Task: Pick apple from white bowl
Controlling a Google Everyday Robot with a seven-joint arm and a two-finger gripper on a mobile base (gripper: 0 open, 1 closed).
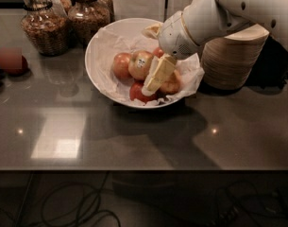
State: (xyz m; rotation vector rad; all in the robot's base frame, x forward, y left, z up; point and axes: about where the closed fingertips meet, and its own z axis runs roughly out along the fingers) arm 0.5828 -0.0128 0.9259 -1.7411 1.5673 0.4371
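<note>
One gripper (152,83) low inside white bowl (88,56)
</note>
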